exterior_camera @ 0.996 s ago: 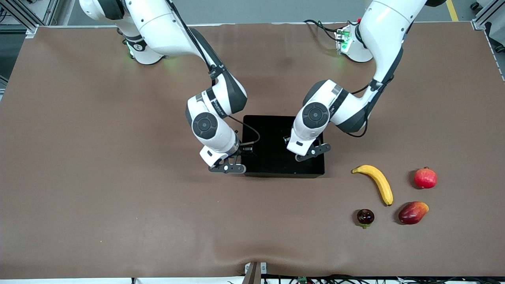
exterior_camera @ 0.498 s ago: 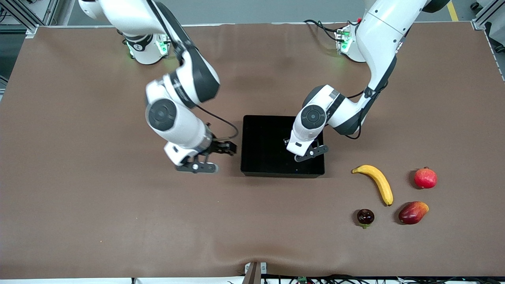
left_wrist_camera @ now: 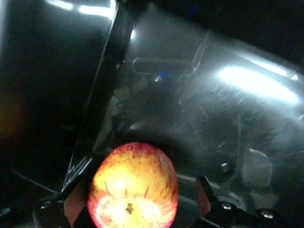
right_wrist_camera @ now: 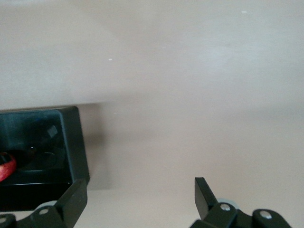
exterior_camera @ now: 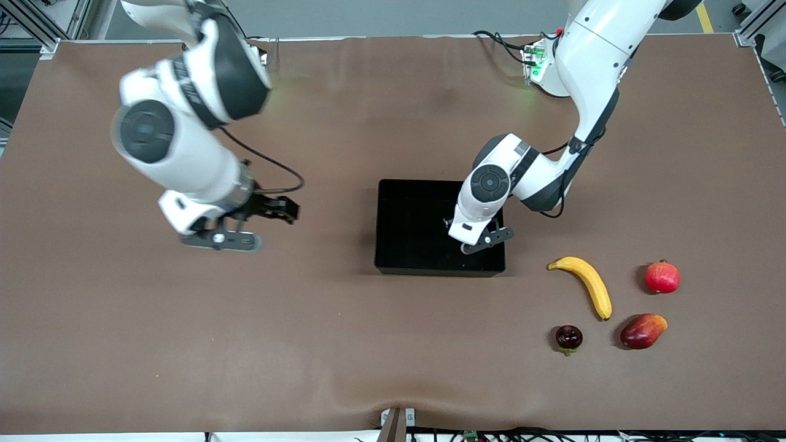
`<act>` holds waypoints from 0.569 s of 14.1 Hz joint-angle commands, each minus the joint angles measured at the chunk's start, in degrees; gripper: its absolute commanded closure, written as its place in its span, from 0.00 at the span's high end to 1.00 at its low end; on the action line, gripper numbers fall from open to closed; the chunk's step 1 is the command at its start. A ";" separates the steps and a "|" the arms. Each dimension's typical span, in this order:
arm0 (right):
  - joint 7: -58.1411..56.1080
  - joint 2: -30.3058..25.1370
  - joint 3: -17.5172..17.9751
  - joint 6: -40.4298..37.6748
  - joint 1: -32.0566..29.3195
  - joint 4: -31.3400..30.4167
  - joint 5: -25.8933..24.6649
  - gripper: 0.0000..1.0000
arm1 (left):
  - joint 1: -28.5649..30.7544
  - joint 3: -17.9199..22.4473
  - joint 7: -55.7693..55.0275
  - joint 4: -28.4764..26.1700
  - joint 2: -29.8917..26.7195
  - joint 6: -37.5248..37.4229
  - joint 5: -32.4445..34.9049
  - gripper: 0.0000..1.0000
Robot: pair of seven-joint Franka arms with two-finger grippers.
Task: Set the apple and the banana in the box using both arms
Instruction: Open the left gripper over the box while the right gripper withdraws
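The apple (left_wrist_camera: 135, 185) is sitting inside the box (exterior_camera: 430, 269), between the left gripper's (left_wrist_camera: 140, 203) jaws, which are standing apart with a gap on one side (so it looks released). The banana (exterior_camera: 588, 283) is lying on the worktop (exterior_camera: 184, 344) toward the left arm's end, not yet picked up. That leaves about half the task. The right gripper (right_wrist_camera: 137, 199) is hanging over bare brown worktop toward the right arm's end, jaws apart and empty. Grey floor is showing past the worktop's edge.
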 commanded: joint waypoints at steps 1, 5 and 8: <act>-0.09 -3.86 9.75 -3.51 -9.91 -1.64 -5.64 1.00 | 2.26 -0.02 -0.23 5.17 -4.99 -7.59 1.52 1.00; -3.49 -7.20 15.23 -7.56 -18.98 -1.73 -8.91 1.00 | 6.12 -0.02 7.91 18.54 -6.05 -23.51 1.52 1.00; -13.15 -10.98 15.32 -8.36 -24.00 -3.12 -8.91 1.00 | 12.35 -0.02 17.32 18.74 -8.86 -25.91 1.43 1.00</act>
